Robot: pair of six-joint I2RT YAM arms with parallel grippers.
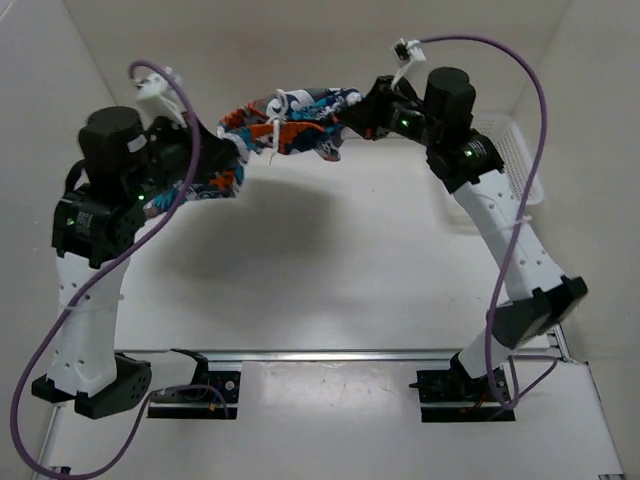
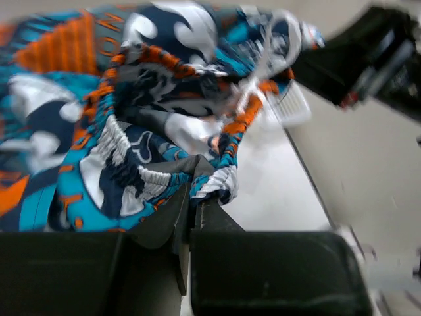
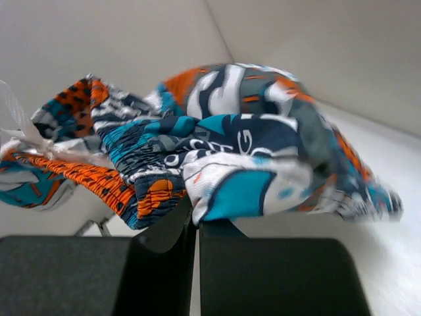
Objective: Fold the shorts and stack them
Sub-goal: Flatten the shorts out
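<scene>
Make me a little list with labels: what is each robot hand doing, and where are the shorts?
shorts: colourful, bunched up, hanging in the air
left gripper: shut on the shorts
right gripper: shut on the shorts
table: white, with a shadow under the shorts
basket: white, beside the right arm
folding: not done yet

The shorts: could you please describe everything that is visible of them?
The shorts are soft, thin fabric with a busy patchwork print in teal, orange, navy, grey and white. A gathered elastic waistband and a white drawstring show. They are bunched and crumpled, not folded, and hang stretched in the air above the table. The left gripper and the right gripper, both shut, each pinch an edge of them.
</scene>
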